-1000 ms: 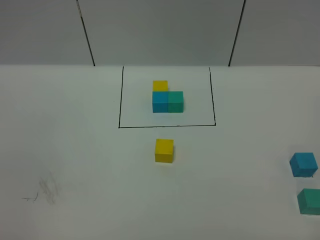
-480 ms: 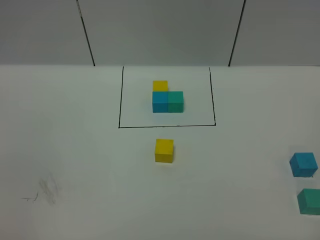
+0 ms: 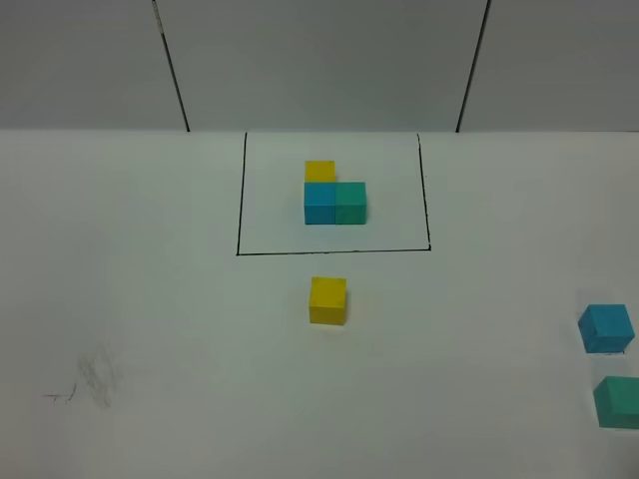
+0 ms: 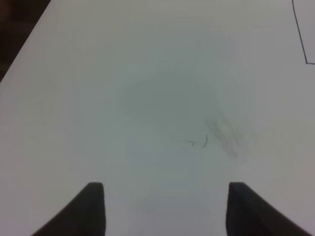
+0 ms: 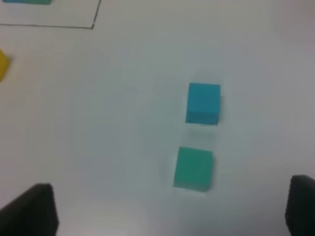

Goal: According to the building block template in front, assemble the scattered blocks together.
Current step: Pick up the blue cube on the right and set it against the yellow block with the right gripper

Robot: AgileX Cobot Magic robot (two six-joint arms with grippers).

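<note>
The building block template (image 3: pixel 334 192) is an L of yellow, blue and teal cubes inside a black drawn rectangle (image 3: pixel 332 251) at the table's back centre. Of the scattered blocks, the yellow cube (image 3: pixel 327 300) sits just in front of the rectangle. The blue cube (image 3: pixel 606 328) and teal cube (image 3: pixel 618 401) lie at the far right. Neither gripper shows in the exterior high view. My right gripper (image 5: pixel 167 209) hangs open above the table, with the teal cube (image 5: pixel 193 168) and blue cube (image 5: pixel 203 103) ahead of its fingers. My left gripper (image 4: pixel 167 211) is open over bare table, holding nothing.
Faint pencil scribbles (image 3: pixel 95 379) mark the table's front left, also under the left gripper (image 4: pixel 221 135). The table's left edge (image 4: pixel 19 34) drops into dark. A grey panelled wall (image 3: pixel 319 60) stands behind the table.
</note>
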